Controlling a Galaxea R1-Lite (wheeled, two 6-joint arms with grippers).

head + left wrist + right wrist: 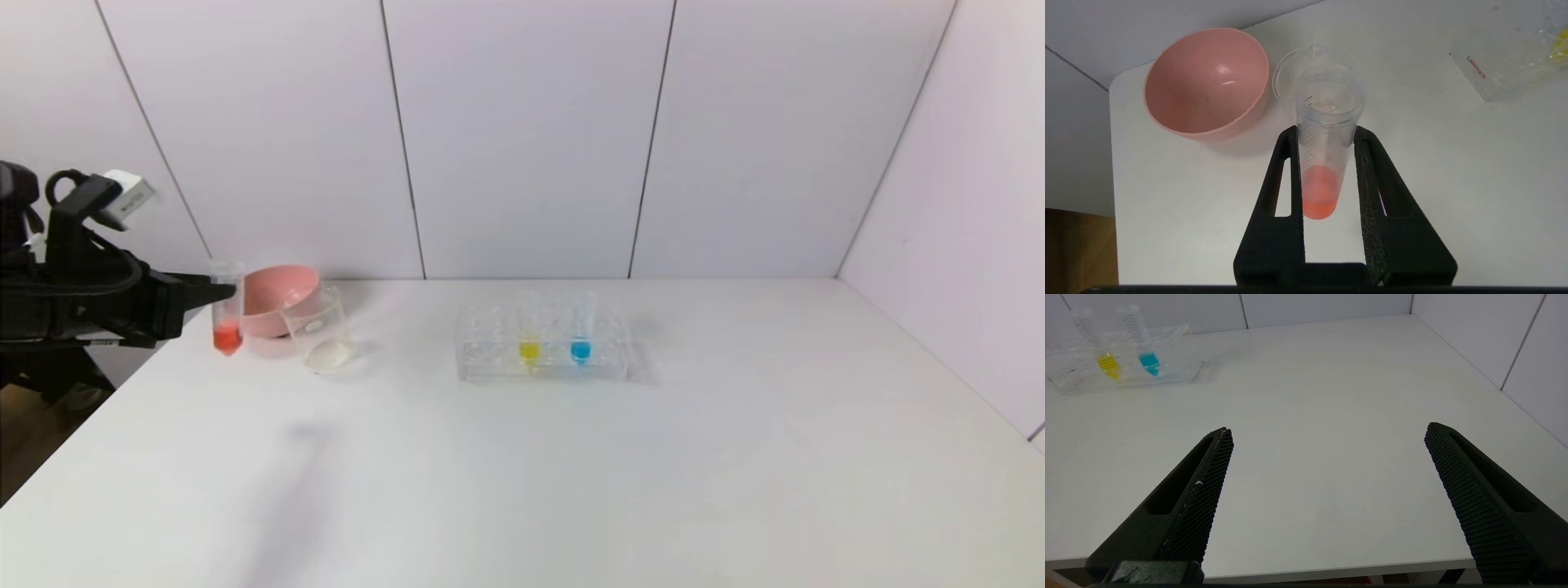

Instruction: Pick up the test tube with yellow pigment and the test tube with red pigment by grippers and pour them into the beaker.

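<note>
Holding the small clear plastic test tube with red-orange pigment (228,314) upright, the black left gripper (222,291) sits at the far left of the white bench (571,474); its jaws are clamped on the tube's mid-wall from both sides, liquid pooled in the conical tip below them. Just right of it stand the pink bowl (282,298) and the clear cylindrical beaker (318,331), which looks empty of colour, so no pour seems done yet. Further right, the yellow-pigment test tube (529,331) waits in the clear rectangular rack (490,359) beside a blue-pigment tube (580,331). Right gripper (1327,473) hangs near the bench's front edge, jaws spread wide, holding nothing
</note>
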